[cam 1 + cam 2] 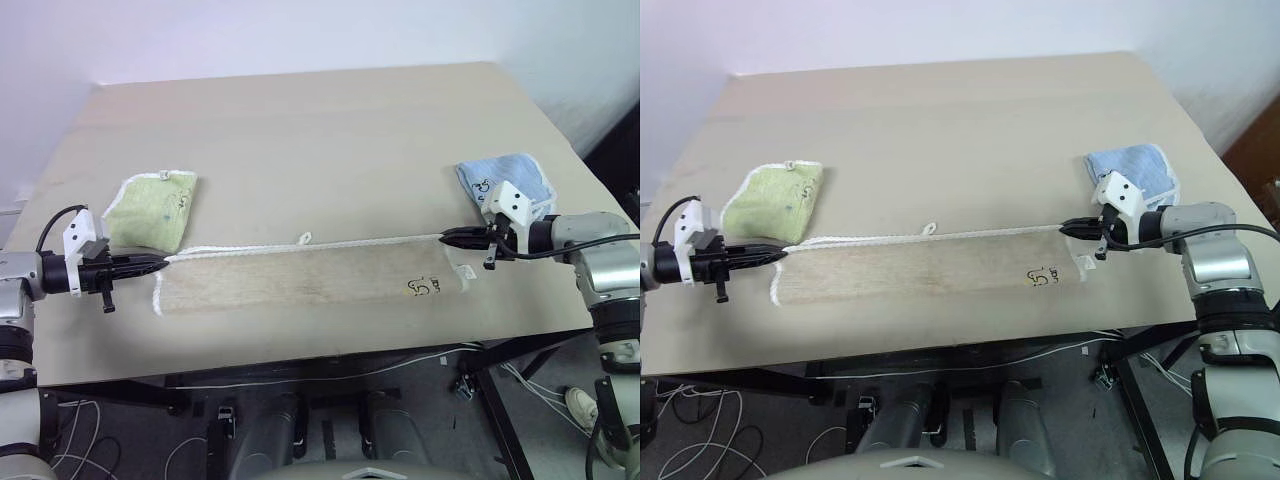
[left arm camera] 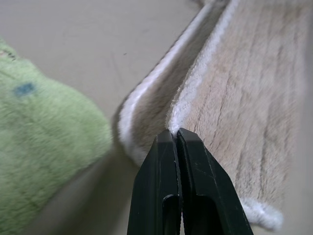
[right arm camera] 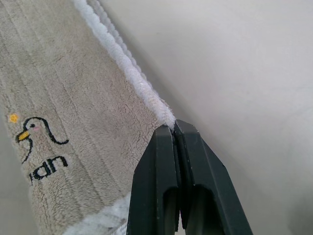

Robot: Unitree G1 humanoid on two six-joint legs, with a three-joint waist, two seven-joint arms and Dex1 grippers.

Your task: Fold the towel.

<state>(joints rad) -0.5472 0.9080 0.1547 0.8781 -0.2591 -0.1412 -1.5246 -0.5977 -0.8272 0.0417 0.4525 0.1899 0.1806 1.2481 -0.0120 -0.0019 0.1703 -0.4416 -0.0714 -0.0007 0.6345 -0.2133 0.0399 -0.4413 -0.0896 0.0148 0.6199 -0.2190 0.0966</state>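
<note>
Beige terry lies closest to me: the towel (image 1: pixel 300 275) is stretched in a long strip along the near part of the table (image 1: pixel 320 130), already doubled lengthwise, its white-edged long side facing away from me. My left gripper (image 1: pixel 160 263) is closed tight on the far corner at the towel's left end; in the left wrist view the black fingers (image 2: pixel 168 161) are pressed together with the white edging caught at their tips. My right gripper (image 1: pixel 447 237) is shut the same way on the far corner at the right end, just above the black mark (image 1: pixel 420 287). Between the two, the edge runs taut, with the small loop (image 1: pixel 304 238) sticking up near its middle.

I judge I'm in the middle of a lengthwise fold, holding both corners of the top layer. The next move calls for setting this edge down evenly so the layers line up, letting go, then taking the short ends to fold the strip across. Both arms need to travel together, or the edge will skew.

Farther back, a green towel (image 1: pixel 152 208) sits just beyond my left gripper, and a blue towel (image 1: pixel 506 182) just beyond the right one. Either could be nudged or snagged if I push the corners any farther out. The rest of the table behind them is bare.
</note>
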